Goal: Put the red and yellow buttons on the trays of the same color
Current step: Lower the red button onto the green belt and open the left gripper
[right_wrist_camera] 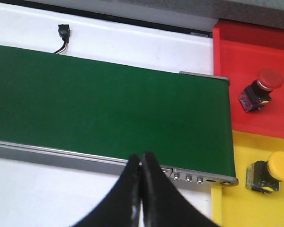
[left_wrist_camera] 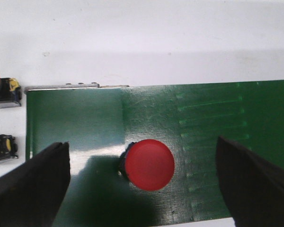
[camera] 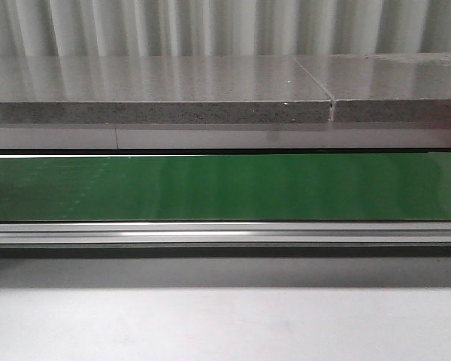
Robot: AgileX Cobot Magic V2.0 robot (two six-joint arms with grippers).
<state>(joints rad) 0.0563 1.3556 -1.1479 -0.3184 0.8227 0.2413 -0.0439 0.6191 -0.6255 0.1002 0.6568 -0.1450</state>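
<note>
Buttons first, since you asked where they sat: in the left wrist view one red button (left_wrist_camera: 149, 164) was on the green belt (left_wrist_camera: 85, 123), cap up, between the two dark fingers (left_wrist_camera: 31, 187) of the left gripper (left_wrist_camera: 146, 189). Those fingers stood wide apart w/ the button in the gap, touching neither one. Two more red-capped buttons were off the belt's end on the white table (left_wrist_camera: 142, 38): one (left_wrist_camera: 1, 89) near the belt's corner, another (left_wrist_camera: 0, 149) just beside it, both cut by the frame edge.

Right wrist view gave you the trays. Red tray (right_wrist_camera: 255, 47) held a red button (right_wrist_camera: 259, 90) lying tilted on its dark body. Yellow tray (right_wrist_camera: 236, 208) sat touching the red one, edge to edge, and held a yellow button (right_wrist_camera: 270, 171), also tilted. Both trays were just past the belt's end. Right gripper (right_wrist_camera: 141, 163) had its tips pressed together w/ nothing between them, hanging over the belt's metal side rail (right_wrist_camera: 61, 156). A small black connector w/ wires (right_wrist_camera: 62, 35) lay on the table on the belt's far side.

Front view showed you only bare belt (camera: 225, 186), the rail (camera: 225, 235) and a grey stone ledge (camera: 158, 94) behind; no arms or buttons in it.
</note>
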